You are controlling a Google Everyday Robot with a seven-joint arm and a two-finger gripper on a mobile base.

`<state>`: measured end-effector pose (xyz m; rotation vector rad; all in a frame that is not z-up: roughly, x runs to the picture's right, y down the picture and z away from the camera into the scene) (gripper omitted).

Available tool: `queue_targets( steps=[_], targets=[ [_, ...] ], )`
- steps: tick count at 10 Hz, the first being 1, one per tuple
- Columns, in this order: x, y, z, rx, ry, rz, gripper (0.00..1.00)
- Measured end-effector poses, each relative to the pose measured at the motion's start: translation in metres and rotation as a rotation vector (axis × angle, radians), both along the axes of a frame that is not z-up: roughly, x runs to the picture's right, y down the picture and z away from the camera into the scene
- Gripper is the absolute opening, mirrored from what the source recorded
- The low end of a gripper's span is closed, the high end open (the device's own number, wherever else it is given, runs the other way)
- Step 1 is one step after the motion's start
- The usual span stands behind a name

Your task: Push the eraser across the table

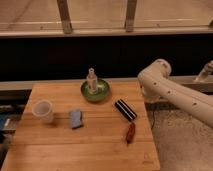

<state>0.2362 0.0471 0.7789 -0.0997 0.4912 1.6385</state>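
The eraser (125, 109) lies flat on the table (100, 152), right of centre and near the right edge. It is set at a slant, with one end pointing up toward the green bowl (102, 95) and the other down toward the slim reddish-brown object (130, 132), which rests just below it but apart from it. Lying flat with a long side exposed, it offers a broad face to shove against, and the bare planks to its left look like the natural run for a push. The arm (170, 92) reaches in from the right, its pale elbow hanging just past the table's right edge (close to the eraser, though not over it). What appears to be the gripper (206, 72) hangs under that elbow, close to the eraser and off the table. Whether it is released or clenched cannot be told, and it touches nothing on the table. The push seems not yet begun. The table carries six things. There is one eraser, one green bowl with one pale bottle-like piece (91, 80) standing upright in it, one white cup (43, 111) at the left, one small blue block (76, 118) beside the cup, and one reddish-brown object. One arm and one gripper are present.
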Motion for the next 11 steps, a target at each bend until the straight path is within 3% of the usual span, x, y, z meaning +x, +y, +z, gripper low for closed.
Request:
queue_targets(
  steps=[1, 4, 7, 11],
  targets=[
    [-0.01, -0.007, 0.007, 0.006, -0.02, -0.047, 0.0],
    [-0.039, -0.01, 0.028, -0.043, -0.086, -0.157, 0.0],
    [-0.042, -0.009, 0.049, -0.109, -0.103, -0.161, 0.0],
    [-0.042, -0.009, 0.051, -0.12, -0.102, -0.154, 0.0]
  ],
)
